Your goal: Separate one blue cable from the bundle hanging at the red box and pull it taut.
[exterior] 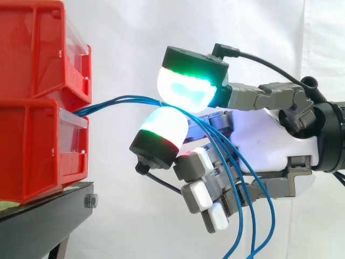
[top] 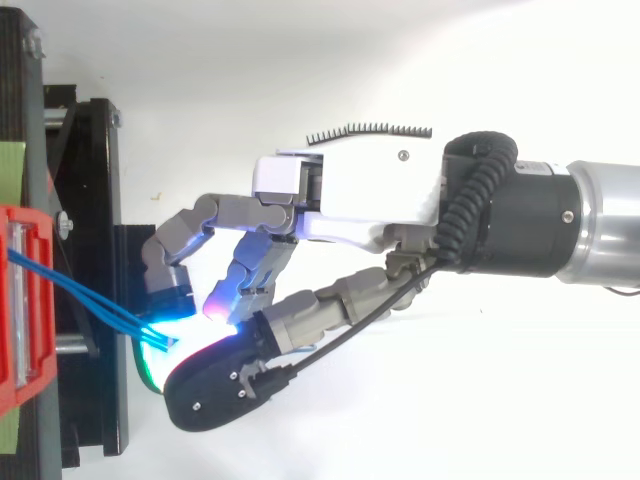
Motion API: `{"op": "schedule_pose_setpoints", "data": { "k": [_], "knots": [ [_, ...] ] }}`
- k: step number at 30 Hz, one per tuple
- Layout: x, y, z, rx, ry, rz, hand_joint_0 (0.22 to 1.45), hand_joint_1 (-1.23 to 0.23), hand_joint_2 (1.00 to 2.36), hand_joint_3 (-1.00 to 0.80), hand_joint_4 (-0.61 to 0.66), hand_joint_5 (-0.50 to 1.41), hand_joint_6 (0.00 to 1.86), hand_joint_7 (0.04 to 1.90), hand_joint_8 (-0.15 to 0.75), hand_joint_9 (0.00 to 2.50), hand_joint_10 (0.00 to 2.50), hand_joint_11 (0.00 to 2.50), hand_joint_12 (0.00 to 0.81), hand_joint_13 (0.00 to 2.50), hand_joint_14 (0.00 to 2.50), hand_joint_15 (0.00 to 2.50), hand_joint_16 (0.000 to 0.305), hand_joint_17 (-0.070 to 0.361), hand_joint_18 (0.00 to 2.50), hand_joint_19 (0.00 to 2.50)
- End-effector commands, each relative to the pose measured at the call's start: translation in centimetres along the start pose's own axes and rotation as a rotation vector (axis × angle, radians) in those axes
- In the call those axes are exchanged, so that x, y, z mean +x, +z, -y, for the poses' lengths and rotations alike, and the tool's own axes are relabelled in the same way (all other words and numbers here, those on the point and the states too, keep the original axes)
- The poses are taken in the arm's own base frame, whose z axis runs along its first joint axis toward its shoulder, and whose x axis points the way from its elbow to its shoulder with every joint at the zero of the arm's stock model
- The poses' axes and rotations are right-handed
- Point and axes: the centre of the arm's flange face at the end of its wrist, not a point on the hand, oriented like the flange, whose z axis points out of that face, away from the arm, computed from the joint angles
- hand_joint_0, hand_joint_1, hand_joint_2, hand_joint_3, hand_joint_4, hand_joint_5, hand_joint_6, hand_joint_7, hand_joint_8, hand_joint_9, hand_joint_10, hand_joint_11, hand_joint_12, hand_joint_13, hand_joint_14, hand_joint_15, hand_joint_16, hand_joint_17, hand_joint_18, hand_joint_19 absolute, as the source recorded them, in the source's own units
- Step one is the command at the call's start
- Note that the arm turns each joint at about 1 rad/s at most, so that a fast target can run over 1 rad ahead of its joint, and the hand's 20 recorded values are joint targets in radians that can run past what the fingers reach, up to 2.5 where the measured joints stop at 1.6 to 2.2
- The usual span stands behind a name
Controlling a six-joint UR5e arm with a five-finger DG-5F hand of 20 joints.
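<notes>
No readable text or number, seemingly, on red bins or hand.

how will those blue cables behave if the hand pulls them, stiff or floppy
Probably floppy: past the hand the blue cables droop in loose curves. Likely light, being thin strands. They may slip, since smooth rounded pads pinch several together.

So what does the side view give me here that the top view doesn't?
Side view: two stacked red bins on the black stand, and the blue cables hanging down past the hand. Top view: the cables running close together at the bin and meeting at the fingers. Both: the hand pinching the cables between glowing pads.
</notes>
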Motion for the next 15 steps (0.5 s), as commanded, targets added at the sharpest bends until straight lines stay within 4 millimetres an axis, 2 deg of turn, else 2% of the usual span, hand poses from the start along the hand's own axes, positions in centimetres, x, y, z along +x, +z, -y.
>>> {"op": "schedule_pose_setpoints", "data": {
  "k": [1,7,11,13,15],
  "knots": [
    [0.0,0.0,0.0,0.000,0.000,0.000,0.62,-0.80,1.01,-0.18,0.06,-0.17,0.89,1.20,0.373,1.00,0.02,0.92,0.413,1.06,0.02,0.56,0.050,0.113,1.02,0.51],
    [-0.6,-0.1,0.2,0.004,-0.002,0.008,0.71,-0.90,1.01,-0.34,0.03,-0.19,0.89,1.26,0.344,0.95,0.02,0.92,0.386,1.00,0.02,0.55,0.046,0.104,0.97,0.49],
    [-0.7,-0.4,1.0,0.014,-0.005,0.009,0.78,-0.91,1.00,-0.50,0.03,-0.19,0.90,1.19,0.336,0.94,0.03,0.91,0.381,1.00,0.02,0.54,0.046,0.103,0.96,0.45],
    [-0.8,-0.4,1.2,0.014,-0.005,0.014,0.79,-0.91,1.00,-0.50,0.04,-0.19,0.91,1.21,0.332,0.96,0.02,0.92,0.375,1.00,0.02,0.53,0.045,0.102,0.97,0.44],
    [-0.9,-0.4,1.4,-0.004,-0.002,0.025,0.74,-0.92,1.00,-0.50,0.08,-0.18,0.90,1.21,0.333,0.98,0.02,0.92,0.370,1.01,0.02,0.54,0.045,0.101,0.97,0.44]
  ]
}}
